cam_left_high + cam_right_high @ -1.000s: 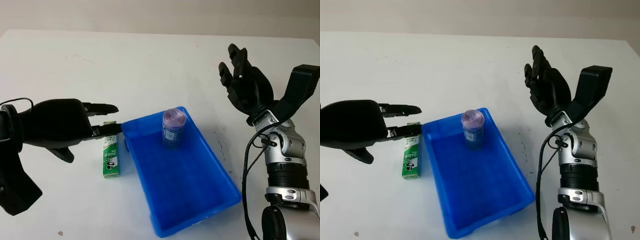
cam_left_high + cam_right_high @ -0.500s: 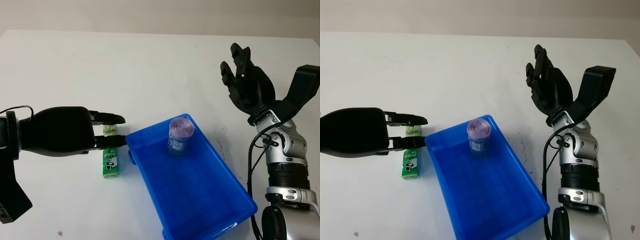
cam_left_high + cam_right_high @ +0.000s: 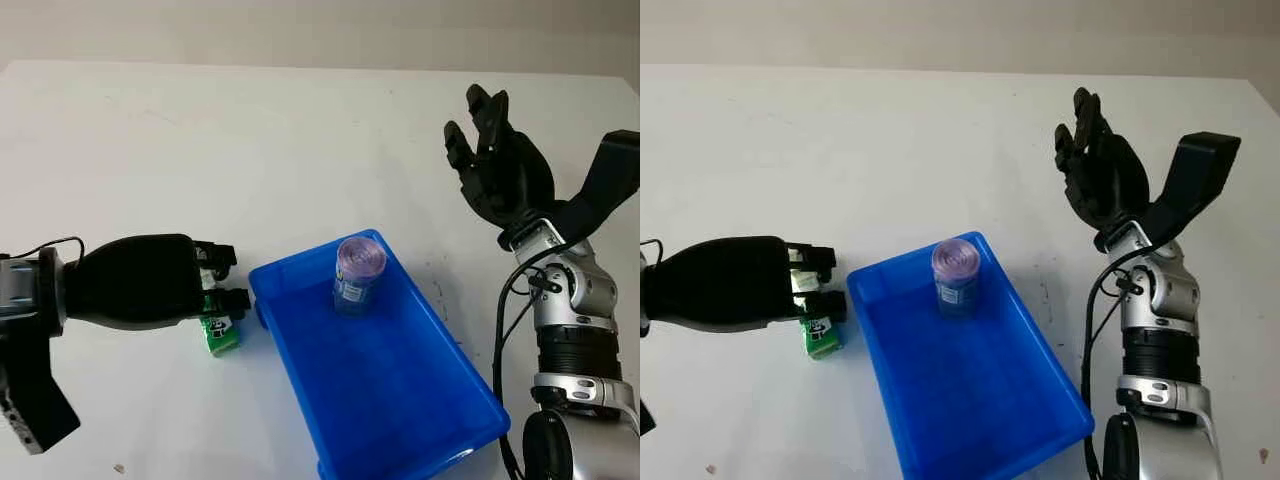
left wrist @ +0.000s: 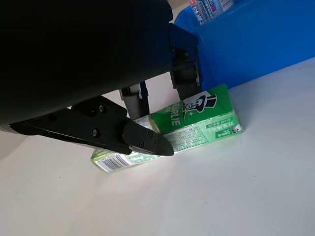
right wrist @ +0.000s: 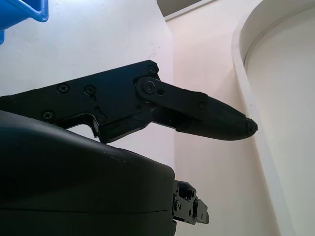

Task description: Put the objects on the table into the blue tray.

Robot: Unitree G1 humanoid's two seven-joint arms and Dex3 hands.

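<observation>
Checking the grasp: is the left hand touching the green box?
Touching. In the left wrist view, the left hand's fingers press both sides of the green box.

Bottle [image 3: 356, 274] upright in tray [image 3: 400, 390] far end — box [image 3: 221, 333] on table [image 3: 250, 140], just left of tray.

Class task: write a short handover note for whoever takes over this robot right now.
Left hand: closing on the green box, which lies on the table beside the blue tray; box not yet lifted.
Right hand: open, raised above the table to the tray's right.
Done: the purple-lidded bottle stands in the tray.
Left: lift the box and put it in the tray.
</observation>
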